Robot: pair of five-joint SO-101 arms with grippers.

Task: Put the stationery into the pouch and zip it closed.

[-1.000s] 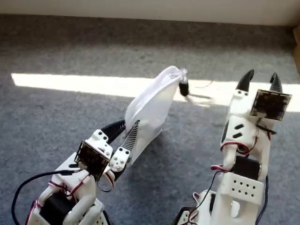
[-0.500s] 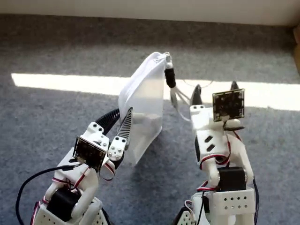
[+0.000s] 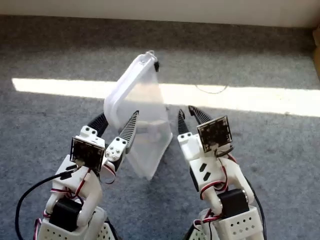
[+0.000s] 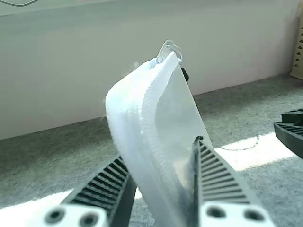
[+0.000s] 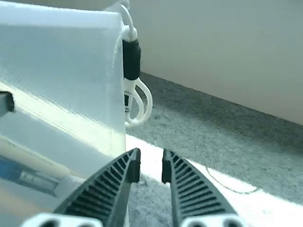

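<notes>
While pouch (image 3: 137, 115) is being held up tilted at centre of high view, its lower part is being pinched between jaws of left gripper (image 3: 119, 117). Zipper pull (image 3: 152, 60) is being shown at pouch's top corner, upper centre. Stationery (image 5: 28, 172) is being seen through translucent wall, lower left of right wrist view. Right gripper (image 3: 186, 110) is being held just right of pouch, jaws slightly spread, nothing being pinched. Grey carpet (image 3: 50, 140) is being crossed by sunlit band.

Grey carpet-textured tabletop (image 3: 45, 130), with a bright sunlit strip (image 3: 65, 89) running across it from side to side. One thin dark wire (image 3: 212, 90) lies loosely looped on that strip, flat on the surface.
</notes>
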